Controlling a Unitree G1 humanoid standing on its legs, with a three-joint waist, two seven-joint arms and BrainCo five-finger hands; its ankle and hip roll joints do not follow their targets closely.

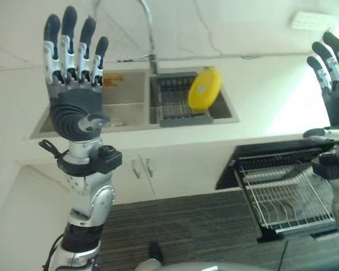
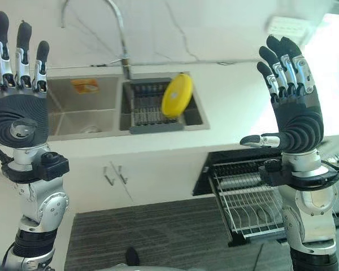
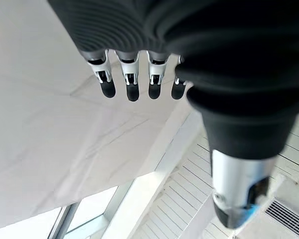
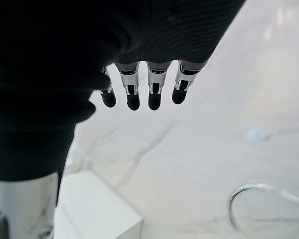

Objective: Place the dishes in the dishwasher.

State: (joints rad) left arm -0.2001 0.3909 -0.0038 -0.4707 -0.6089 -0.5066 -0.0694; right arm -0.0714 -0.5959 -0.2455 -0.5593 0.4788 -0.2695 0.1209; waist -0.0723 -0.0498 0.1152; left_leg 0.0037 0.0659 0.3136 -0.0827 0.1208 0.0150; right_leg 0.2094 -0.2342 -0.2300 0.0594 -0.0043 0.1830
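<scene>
the left hand [image 1: 74,107] is raised upright with its fingers straight and spread a little, holding nothing. the right hand [image 2: 296,121] is raised the same way, fingers straight, thumb sticking out sideways, also empty. both are up in the air, well apart from each other and touching nothing.

between the two hands and beyond them lies a white counter [image 2: 231,90] with a double sink [image 1: 124,99] set in it. a yellow plate [image 1: 204,88] stands tilted on its edge in the sink's right basin (the one nearer the right hand), leaning in a dark drying rack [image 1: 178,107] that sits in that basin. a curved tap [image 2: 121,34] rises behind the sink.

below the right hand, the dishwasher [image 1: 271,155] is open with its wire rack [image 1: 285,197] pulled out over the dark floor [image 1: 198,231]; no dish is seen in the rack. white cupboard doors [image 1: 158,169] stand under the counter, below the plate and between the two arms.
</scene>
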